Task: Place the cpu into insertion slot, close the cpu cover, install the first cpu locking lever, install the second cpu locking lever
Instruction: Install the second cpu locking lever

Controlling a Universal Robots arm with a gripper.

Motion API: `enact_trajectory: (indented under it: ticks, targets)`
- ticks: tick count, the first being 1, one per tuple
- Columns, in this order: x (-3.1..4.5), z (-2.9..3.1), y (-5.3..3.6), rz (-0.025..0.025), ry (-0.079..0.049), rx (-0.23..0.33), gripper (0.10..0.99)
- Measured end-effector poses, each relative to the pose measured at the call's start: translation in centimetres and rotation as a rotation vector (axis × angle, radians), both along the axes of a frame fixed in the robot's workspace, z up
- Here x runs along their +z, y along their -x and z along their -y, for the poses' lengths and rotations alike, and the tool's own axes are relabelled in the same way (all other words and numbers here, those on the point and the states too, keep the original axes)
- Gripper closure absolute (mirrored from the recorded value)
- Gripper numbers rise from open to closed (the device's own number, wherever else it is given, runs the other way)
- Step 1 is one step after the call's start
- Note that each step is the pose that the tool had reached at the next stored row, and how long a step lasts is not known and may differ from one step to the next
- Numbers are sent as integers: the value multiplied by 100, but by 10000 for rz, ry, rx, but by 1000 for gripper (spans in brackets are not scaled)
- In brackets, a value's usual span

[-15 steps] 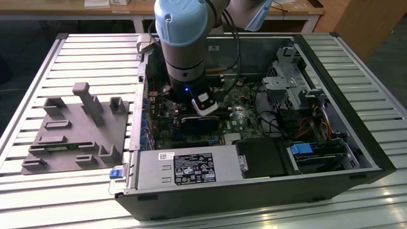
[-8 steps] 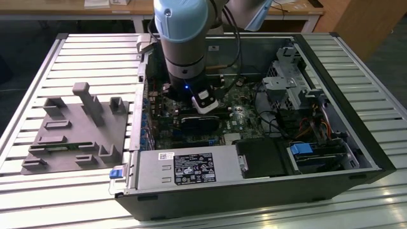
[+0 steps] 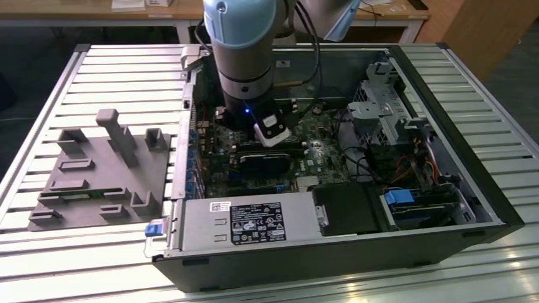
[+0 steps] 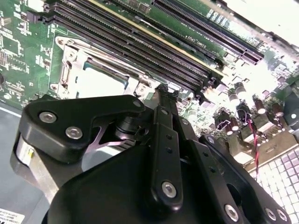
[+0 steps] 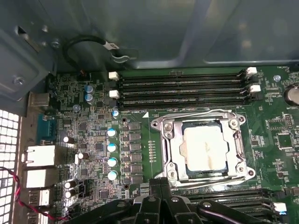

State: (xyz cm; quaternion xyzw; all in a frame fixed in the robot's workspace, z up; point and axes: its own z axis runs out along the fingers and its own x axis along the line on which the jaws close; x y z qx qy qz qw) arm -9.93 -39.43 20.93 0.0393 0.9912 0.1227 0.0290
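Inside the open computer case, the cpu lies under its cover, just beyond the gripper, which is shut and empty.

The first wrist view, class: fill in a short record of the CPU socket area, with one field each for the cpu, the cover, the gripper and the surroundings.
cpu: the cpu lies flat inside the insertion slot
cover: the cpu cover lies down around the chip, which shows through its window
gripper: the gripper is at the socket's near edge, beside the frame
surroundings: long memory slots run along the far side of the socket on the green motherboard
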Motion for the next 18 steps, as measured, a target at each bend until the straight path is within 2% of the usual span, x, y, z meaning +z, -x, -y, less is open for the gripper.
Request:
enact_trajectory:
  ticks: [4,15,18]
  targets:
    - [1,0,-70,-8,28,-1,980]
    - [1,-3,-423,-72,40,-2,980]
    - [2,-7,-462,-84,54,-2,980]
